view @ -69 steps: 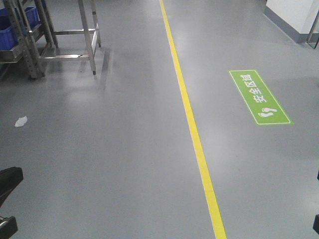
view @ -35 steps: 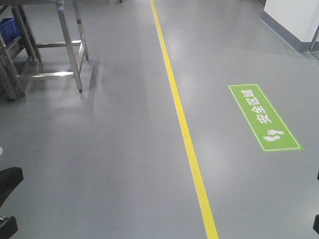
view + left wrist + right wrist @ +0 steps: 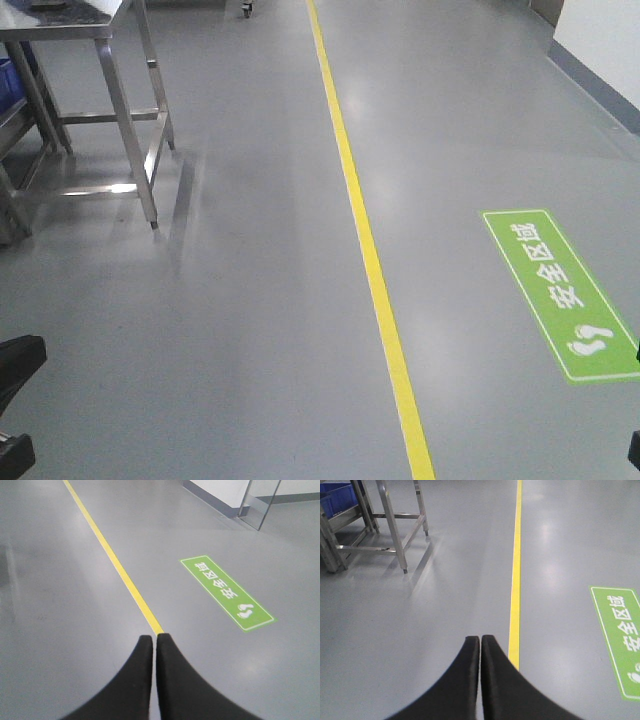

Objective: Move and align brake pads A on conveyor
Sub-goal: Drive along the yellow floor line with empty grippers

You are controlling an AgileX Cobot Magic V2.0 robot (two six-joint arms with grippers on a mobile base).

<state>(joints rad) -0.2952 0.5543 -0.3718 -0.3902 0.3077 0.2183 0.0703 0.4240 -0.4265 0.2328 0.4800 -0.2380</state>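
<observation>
Green rectangular floor sign [image 3: 560,295] has slid closer; left tool [image 3: 154,638] and right tool [image 3: 480,639] pinched closed, empty; best roll straight, slowly.

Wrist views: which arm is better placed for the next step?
Neither yet: left end effector and right end effector are both shut over grey floor; no pads or conveyor in view.

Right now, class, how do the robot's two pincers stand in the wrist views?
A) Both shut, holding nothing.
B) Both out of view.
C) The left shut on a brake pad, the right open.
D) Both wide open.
A: the fingers of the left pincer and the right pincer meet at the tips, with nothing between them and only grey floor beyond.
</observation>
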